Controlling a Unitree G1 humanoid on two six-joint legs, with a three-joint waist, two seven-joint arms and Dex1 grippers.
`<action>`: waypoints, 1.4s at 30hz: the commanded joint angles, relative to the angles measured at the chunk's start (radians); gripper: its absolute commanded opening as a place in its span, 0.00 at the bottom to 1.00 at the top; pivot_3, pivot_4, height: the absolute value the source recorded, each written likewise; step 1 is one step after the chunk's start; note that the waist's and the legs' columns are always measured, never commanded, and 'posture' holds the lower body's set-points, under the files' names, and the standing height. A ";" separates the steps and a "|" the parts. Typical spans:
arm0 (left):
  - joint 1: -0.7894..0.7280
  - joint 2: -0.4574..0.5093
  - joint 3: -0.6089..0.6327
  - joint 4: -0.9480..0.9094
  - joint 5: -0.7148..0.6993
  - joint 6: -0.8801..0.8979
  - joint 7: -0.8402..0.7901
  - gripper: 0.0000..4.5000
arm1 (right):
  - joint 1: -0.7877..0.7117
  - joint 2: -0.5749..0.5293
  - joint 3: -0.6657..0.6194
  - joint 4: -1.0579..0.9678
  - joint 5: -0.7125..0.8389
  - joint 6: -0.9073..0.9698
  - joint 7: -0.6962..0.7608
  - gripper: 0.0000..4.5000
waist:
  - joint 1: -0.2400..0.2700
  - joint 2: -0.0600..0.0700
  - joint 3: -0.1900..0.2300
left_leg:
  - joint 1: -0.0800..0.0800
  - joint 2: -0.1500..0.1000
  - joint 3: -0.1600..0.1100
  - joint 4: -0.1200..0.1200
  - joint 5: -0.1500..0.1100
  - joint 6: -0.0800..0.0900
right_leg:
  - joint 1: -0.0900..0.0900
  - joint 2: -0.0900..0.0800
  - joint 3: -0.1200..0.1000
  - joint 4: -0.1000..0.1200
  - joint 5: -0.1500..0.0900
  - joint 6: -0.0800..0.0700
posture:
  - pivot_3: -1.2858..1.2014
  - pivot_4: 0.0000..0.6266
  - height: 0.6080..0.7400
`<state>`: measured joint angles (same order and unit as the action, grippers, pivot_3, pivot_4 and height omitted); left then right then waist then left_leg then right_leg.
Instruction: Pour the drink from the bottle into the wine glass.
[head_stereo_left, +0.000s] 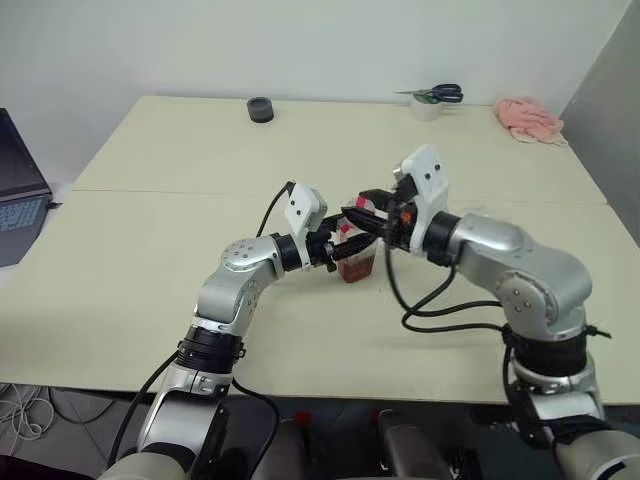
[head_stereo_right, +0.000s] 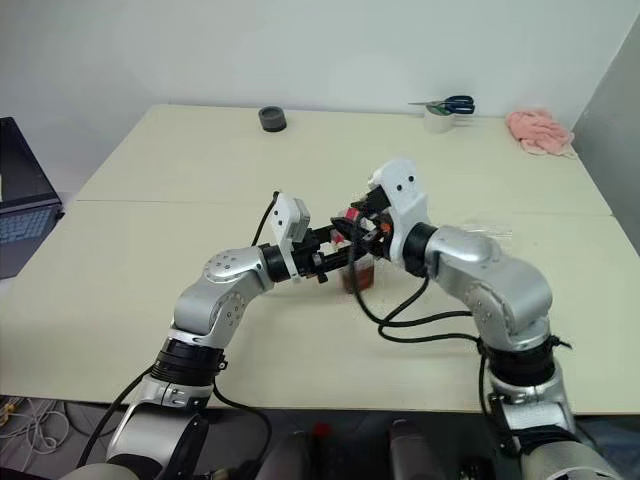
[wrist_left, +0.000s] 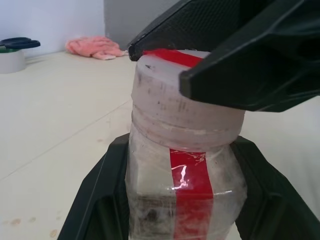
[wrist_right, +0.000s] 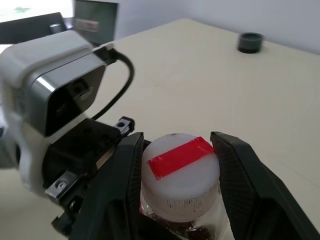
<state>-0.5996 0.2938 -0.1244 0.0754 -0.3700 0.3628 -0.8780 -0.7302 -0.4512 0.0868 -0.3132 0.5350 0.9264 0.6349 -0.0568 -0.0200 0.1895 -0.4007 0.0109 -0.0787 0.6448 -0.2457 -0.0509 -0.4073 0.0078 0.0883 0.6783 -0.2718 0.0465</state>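
Surface: a pale beige table (head_stereo_left: 150, 260) is set against a white wall, with a seam running across its middle.
Background items: a scissors-topped roll (head_stereo_left: 428, 103), a pink cloth (head_stereo_left: 530, 118) and a small dark round object (head_stereo_left: 260, 109) are seen along the far edge; a laptop (head_stereo_left: 18, 190) is seen beyond the table's left side.
Bottle: the bottle (wrist_left: 185, 200) is stood upright near the table's middle, between the two grippers; its cap (wrist_right: 182, 175) is whitish with a red tape strip across the top, and is still on.
Drink: the drink (head_stereo_left: 354, 267) is seen as a reddish-brown band low in the bottle.
Wine glass: not made out with any certainty.
Left gripper: the left gripper (head_stereo_left: 335, 248) is clamped on the bottle's body, just below the shoulder, a finger pressed to each side.
Right gripper: the right gripper (wrist_right: 180, 172) is closed around the cap from the side, its fingers (wrist_right: 127, 175) touching the cap's rim on both sides.
Step in hand: uncapping is judged to be under way, ahead of any pouring.
Next move: a twist of the cap is called for while the body is held firm against turning.
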 joint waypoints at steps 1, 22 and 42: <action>-0.025 0.001 0.014 -0.041 -0.011 -0.010 -0.003 0.48 | -0.035 -0.078 0.029 0.092 0.065 -0.178 0.381 0.40 | 0.001 0.000 0.000 | 0.000 0.000 0.000 0.000 0.000 0.000 | 0.000 0.000 0.000 0.000 0.000 0.000 | 0.52 0.24 1.00; -0.003 0.041 0.039 -0.111 -0.041 0.050 -0.001 0.48 | -0.212 -0.119 0.006 0.502 -0.031 -0.421 0.683 1.00 | 0.000 0.000 0.000 | 0.001 0.000 -0.001 0.000 0.000 0.000 | 0.000 -0.001 0.000 0.002 0.002 -0.004 | 0.52 0.24 1.00; -0.043 0.000 0.022 -0.038 -0.029 0.003 -0.037 0.48 | -0.010 0.043 -0.065 -0.168 -0.022 0.051 -0.133 1.00 | 0.003 0.000 0.000 | 0.000 0.000 -0.001 0.001 0.000 0.000 | 0.000 -0.001 0.000 0.002 0.002 -0.004 | 0.52 0.24 1.00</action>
<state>-0.6084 0.3042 -0.1122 0.0588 -0.3923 0.4021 -0.9070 -0.7256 -0.4147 0.0219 -0.4410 0.5336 0.9681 0.5554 -0.0540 -0.0199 0.1899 -0.4004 0.0113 -0.0799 0.6456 -0.2455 -0.0513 -0.4076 0.0070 0.0879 0.6804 -0.2694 0.0425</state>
